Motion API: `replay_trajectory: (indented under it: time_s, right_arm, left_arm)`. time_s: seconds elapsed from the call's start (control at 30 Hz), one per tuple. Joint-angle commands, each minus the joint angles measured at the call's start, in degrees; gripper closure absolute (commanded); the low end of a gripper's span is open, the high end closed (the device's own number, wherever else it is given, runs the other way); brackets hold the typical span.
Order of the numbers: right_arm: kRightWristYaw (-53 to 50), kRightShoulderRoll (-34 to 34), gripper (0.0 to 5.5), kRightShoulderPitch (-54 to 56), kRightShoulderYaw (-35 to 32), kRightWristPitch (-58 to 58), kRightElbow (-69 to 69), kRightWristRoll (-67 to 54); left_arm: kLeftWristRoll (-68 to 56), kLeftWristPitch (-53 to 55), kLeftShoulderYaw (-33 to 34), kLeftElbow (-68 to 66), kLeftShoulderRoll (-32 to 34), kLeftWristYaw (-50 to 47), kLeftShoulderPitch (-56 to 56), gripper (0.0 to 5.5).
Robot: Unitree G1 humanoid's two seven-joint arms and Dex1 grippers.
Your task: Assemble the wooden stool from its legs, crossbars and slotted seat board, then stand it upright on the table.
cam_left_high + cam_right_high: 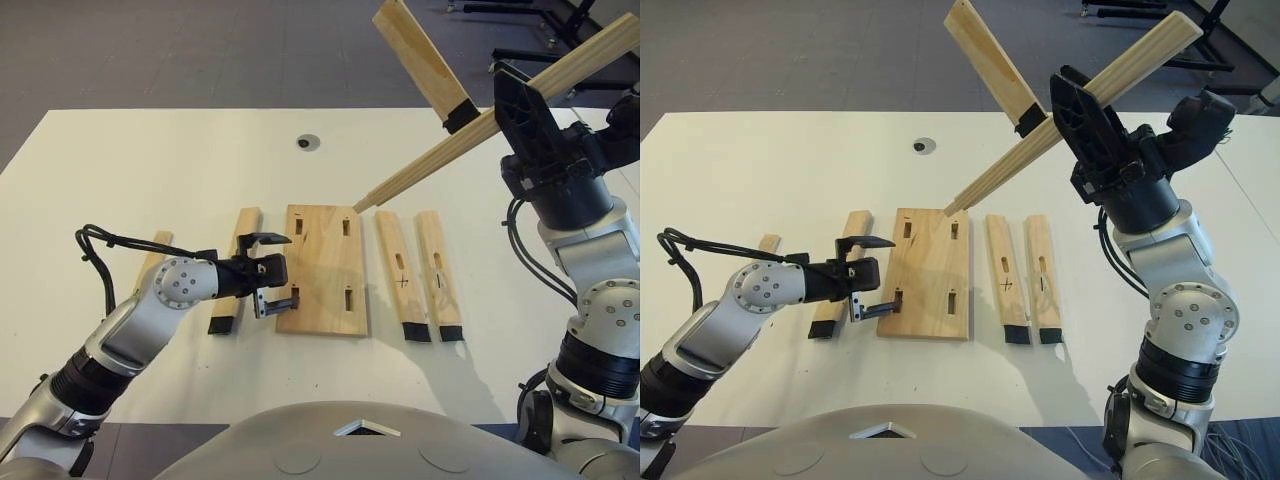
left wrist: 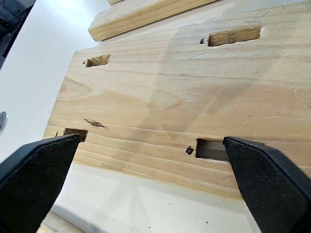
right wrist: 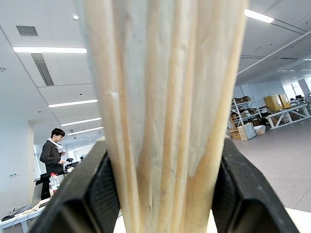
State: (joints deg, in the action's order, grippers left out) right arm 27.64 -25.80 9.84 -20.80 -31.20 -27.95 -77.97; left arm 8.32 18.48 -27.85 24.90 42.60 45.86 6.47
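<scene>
Two right fingers clamp a raised crossbar; left fingers gape at the seat board edge.

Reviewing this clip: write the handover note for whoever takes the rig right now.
Left claw: open, low at the seat board's left edge, holding nothing.
Right claw: shut on a crossbar, raised over the table; a raised leg's black end meets it there, joined.
On the table: seat board flat, two legs to its right, one leg to its left, another piece farther left.
Done: nothing fitted to the board. Left: the rest of the assembly, then standing it upright.
</scene>
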Motion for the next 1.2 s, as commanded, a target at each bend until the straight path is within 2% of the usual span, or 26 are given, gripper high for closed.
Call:
replay_trajectory:
  time_s: [0.03, 0.17, 0.53, 0.7, 0.93, 1.1, 1.2]
  right_arm:
    - [-0.2, -0.3, 3.36, 0.8, 0.4, -0.2, -1.3, -1.2]
    - [-0.2, -0.5, 3.36, 0.8, 0.5, 0.1, -1.6, -1.1]
    - [-1.5, 0.7, 3.36, -1.4, -0.5, 2.4, -3.5, 0.2]
    - [-1.0, 0.3, 3.36, -2.6, -0.2, 2.8, -3.5, 1.8]
    - [5.4, -5.3, 3.36, -4.6, -0.8, 5.4, -1.4, 14.5]
    - [5.6, -4.1, 3.36, -3.8, 0.3, 5.9, -1.3, 16.2]
    - [5.3, -3.3, 3.36, -3.9, 1.4, 5.8, -1.6, 15.9]
  left_arm:
    - [7.4, 3.5, -7.7, -5.0, -2.5, 0.6, -0.3, 0.10]
    - [10.6, 7.3, -11.7, -4.5, -5.1, 0.6, -1.5, 0.10]
    - [15.2, 21.0, -17.1, 7.8, -0.8, 5.4, -7.1, 0.10]
    - [18.5, 24.1, -20.6, 7.3, -2.5, 4.9, -6.9, 0.10]
    - [17.8, 26.9, -21.1, 8.1, -3.9, 4.0, -10.9, 0.10]
    - [18.4, 31.6, -23.1, 15.5, -3.1, 5.0, -13.3, 0.10]
    - [16.4, 30.3, -22.7, 15.0, -2.8, 5.3, -13.6, 0.10]
